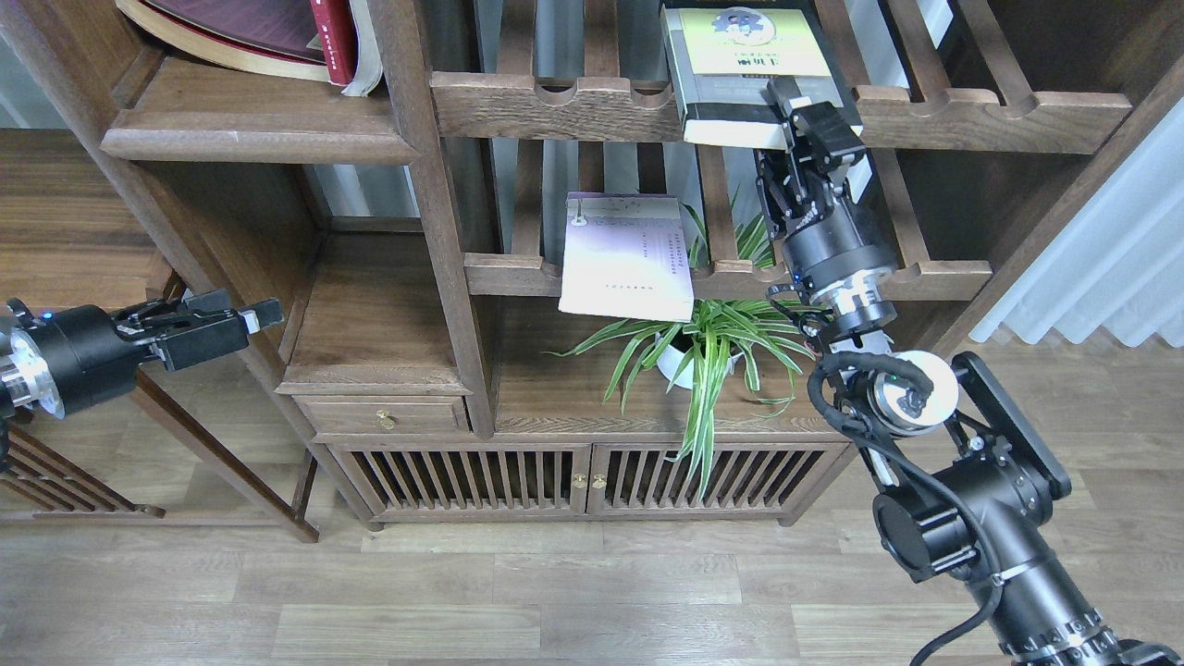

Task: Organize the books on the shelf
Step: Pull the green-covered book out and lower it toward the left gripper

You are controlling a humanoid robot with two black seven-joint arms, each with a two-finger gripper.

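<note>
The thick black-grey book (740,65) with the lime-yellow panel lies on the upper slatted rack, its near edge sticking out over the front rail. My right gripper (797,109) is shut on that near edge, one finger on the cover and one below. The pale lavender-white book (627,254) lies on the lower slatted rack and overhangs its rail. The dark red book (319,32) lies on the solid shelf board (250,143) at the upper left. My left gripper (236,319) hangs low at the left, shut and empty, far from the books.
A potted spider plant (703,347) stands on the cabinet top below the lavender book, close to my right forearm. A thick upright post (435,213) divides the shelf from the racks. A small drawer (384,416) and slatted doors (573,476) are below. A white curtain (1101,250) hangs at the right.
</note>
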